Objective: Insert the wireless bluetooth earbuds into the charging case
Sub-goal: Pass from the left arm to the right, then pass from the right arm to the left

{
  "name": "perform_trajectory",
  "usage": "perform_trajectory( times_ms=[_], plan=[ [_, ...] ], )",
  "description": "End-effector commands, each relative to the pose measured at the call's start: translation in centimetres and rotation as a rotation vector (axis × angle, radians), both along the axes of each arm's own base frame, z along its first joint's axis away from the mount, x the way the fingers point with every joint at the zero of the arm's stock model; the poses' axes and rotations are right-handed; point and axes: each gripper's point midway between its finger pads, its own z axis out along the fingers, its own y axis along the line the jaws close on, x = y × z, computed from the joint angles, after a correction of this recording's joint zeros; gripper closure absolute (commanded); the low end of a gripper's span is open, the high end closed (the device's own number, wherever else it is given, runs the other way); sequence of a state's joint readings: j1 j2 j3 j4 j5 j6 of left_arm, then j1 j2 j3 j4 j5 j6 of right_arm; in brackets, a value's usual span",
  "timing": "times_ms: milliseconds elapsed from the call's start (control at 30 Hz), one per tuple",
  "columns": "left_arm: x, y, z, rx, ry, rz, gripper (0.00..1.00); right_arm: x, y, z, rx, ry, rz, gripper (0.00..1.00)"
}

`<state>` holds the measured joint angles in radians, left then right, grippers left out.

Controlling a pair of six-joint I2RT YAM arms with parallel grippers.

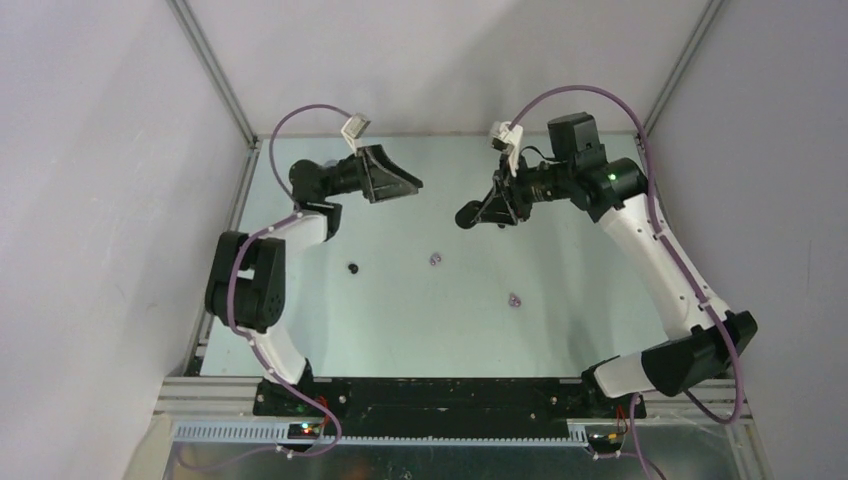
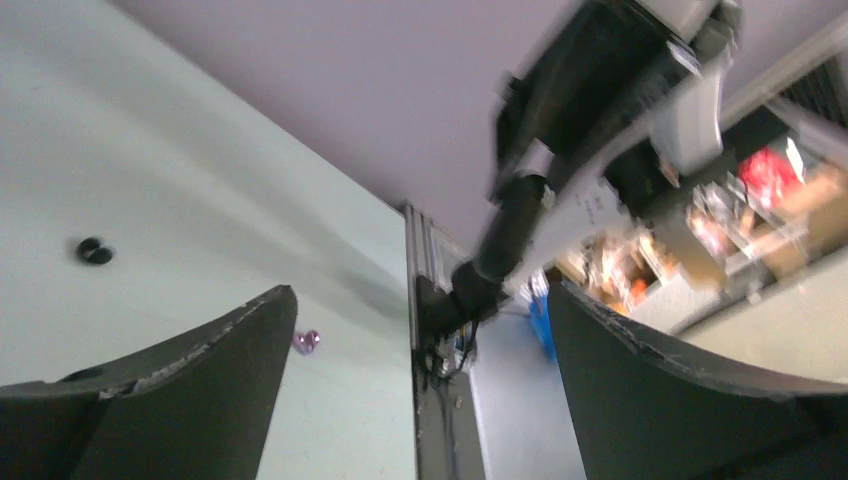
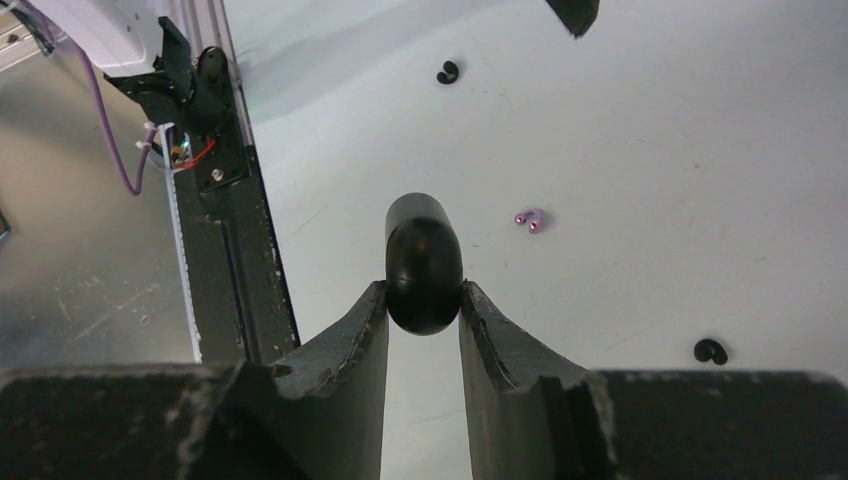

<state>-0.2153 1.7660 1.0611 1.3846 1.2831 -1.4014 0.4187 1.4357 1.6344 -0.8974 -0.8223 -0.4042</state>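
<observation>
Overhead, the pale table (image 1: 570, 330) carries everything. From its middle, the left gripper (image 2: 420, 292) sits at eleven o'clock, jaws spread wide and grasping nothing. The right gripper (image 3: 423, 290), at one o'clock, is clamped on the black charging case (image 3: 424, 235). The earbuds lie loose on the table: a black earbud (image 1: 352, 267) at nine o'clock, a lilac earbud (image 1: 434, 259) near the centre, a second lilac earbud (image 1: 514, 299) at four o'clock. The right wrist view shows another black bud (image 3: 711, 351) at four o'clock of the case.

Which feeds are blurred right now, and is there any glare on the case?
Left wrist: blurred, worst at the upper right; the black earbud and lilac earbud look soft. Right wrist: sharp, only a faint highlight on the black case in the right gripper. Top external: evenly lit, in focus, earbuds tiny.
</observation>
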Motion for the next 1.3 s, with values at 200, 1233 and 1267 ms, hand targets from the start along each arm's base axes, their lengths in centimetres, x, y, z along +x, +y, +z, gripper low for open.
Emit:
perform_trajectory(
  times_ms=[200, 1233, 1267],
  plan=[
    [6.0, 5.0, -2.5, 0.535, -0.385, 0.703, 0.01, -1.5, -1.3, 3.9, 0.125, -0.112, -0.043, 0.89],
    [-5.2, 1.9, 5.7, 0.165, -0.503, 0.464, 0.01, -4.0, -3.4, 12.4, 0.547, -0.028, 0.01, 0.9],
    [-6.4, 1.4, 7.0, 0.093, -0.491, 0.423, 0.01, -2.7, -3.4, 12.9, 0.574, -0.042, -0.032, 0.9]
  ],
)
